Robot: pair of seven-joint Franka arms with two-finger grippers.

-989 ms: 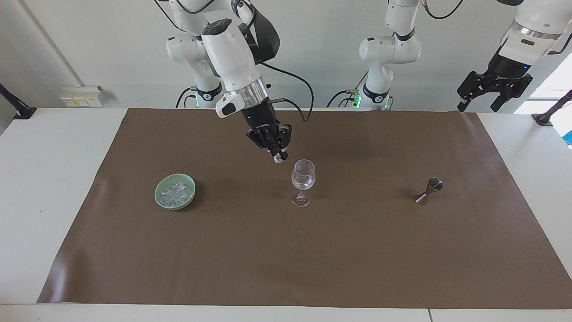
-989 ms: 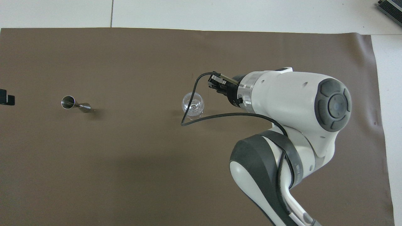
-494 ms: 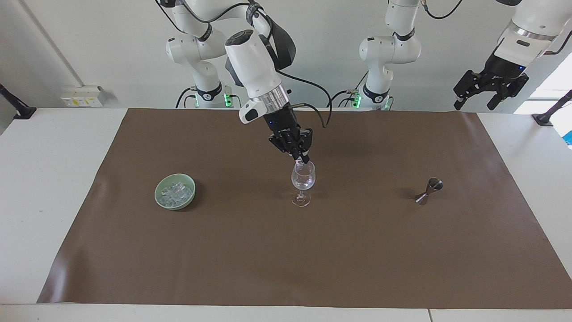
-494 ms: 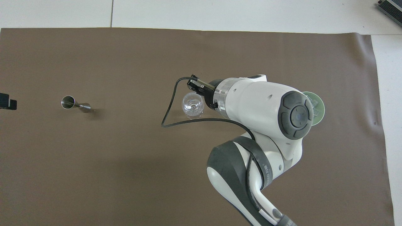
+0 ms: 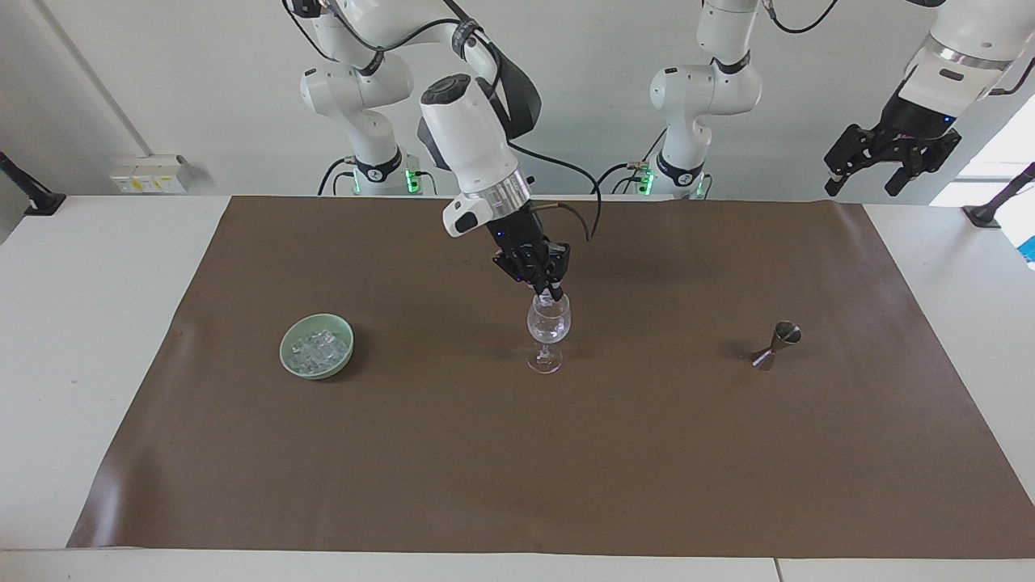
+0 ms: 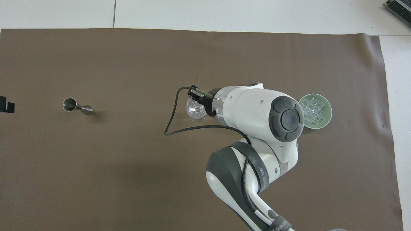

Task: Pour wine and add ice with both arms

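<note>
A clear stemmed wine glass [image 5: 548, 331] stands mid-mat; it also shows in the overhead view [image 6: 195, 112]. My right gripper [image 5: 550, 294] hangs just over its rim, fingers close together on a small whitish ice chunk; in the overhead view the right gripper [image 6: 200, 102] covers part of the glass. More ice [image 5: 319, 349] lies in a green bowl [image 5: 285, 349] toward the right arm's end; the overhead view shows this ice [image 6: 313, 109] and the bowl [image 6: 329, 113] too. My left gripper [image 5: 869, 171] is open and empty, waiting high over the mat's corner at its own end.
A steel jigger [image 5: 776, 343] stands on the brown mat [image 5: 517, 469] toward the left arm's end, level with the glass; it also shows in the overhead view [image 6: 75, 106]. A black cable loops from the right wrist beside the glass.
My right gripper has carried the ice from beside the glass to just over its rim and dropped slightly. The bowl is uncovered in the overhead view. The left gripper has barely shifted.
</note>
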